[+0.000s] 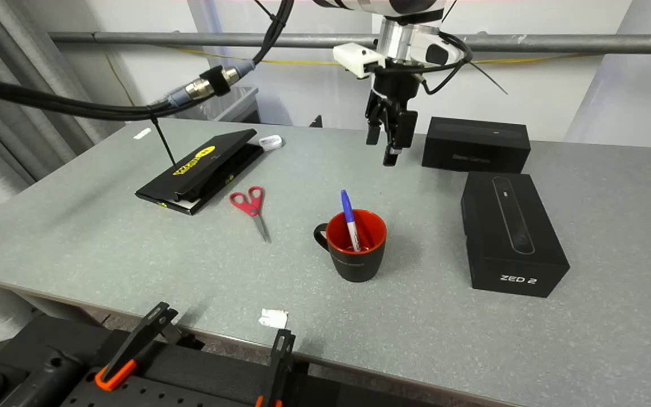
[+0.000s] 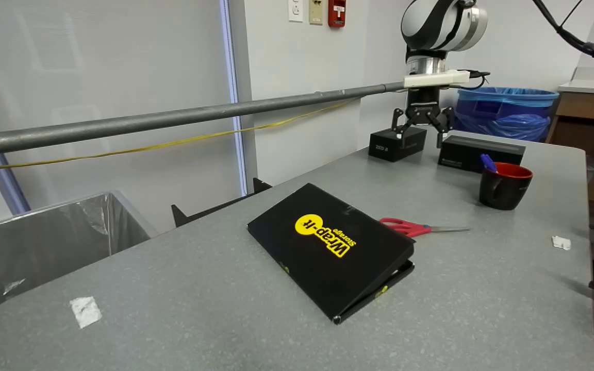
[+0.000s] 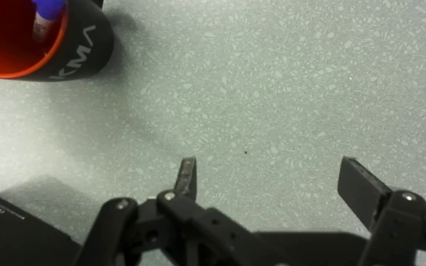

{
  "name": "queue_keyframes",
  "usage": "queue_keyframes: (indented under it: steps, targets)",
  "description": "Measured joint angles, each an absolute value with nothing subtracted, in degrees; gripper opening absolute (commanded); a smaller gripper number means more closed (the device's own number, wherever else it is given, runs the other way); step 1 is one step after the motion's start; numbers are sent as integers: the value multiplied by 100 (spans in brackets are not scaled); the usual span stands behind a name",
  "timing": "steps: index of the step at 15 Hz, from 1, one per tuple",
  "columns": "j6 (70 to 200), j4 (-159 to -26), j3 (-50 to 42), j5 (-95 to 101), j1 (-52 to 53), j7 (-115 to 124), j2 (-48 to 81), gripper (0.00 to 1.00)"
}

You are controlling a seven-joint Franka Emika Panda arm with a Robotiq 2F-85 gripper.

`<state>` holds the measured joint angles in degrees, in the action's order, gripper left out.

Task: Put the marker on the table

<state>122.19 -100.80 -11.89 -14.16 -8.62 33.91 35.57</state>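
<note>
The marker, with a blue cap and a white barrel, leans in a black mug with a red inside. The marker shows in both exterior views [image 1: 349, 217] [image 2: 489, 163] and at the top left of the wrist view [image 3: 46, 18]. The mug [image 1: 357, 263] stands upright on the grey table [image 1: 201, 271]; it also shows in the wrist view [image 3: 87, 48]. The marker's lower end is inside the mug. My gripper [image 1: 385, 148] is open and empty, above the table behind the mug and apart from it. The wrist view shows bare table between its fingers [image 3: 266, 166].
Red-handled scissors [image 1: 252, 210] lie left of the mug in an exterior view. A black Wrap-It box [image 1: 201, 169] lies farther left. Two black camera boxes [image 1: 520, 237] [image 1: 475, 147] stand on the right. A grey pipe [image 2: 173, 121] runs along the back wall.
</note>
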Motion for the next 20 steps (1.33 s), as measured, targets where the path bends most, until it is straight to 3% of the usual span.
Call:
queue_keyframes:
  steps: [8,20]
  targets:
    - [12213,-10553,-1326,-965,-769,3385,3025,100]
    - [12173,-13062,-1249,1222,-299,3279,835,100]
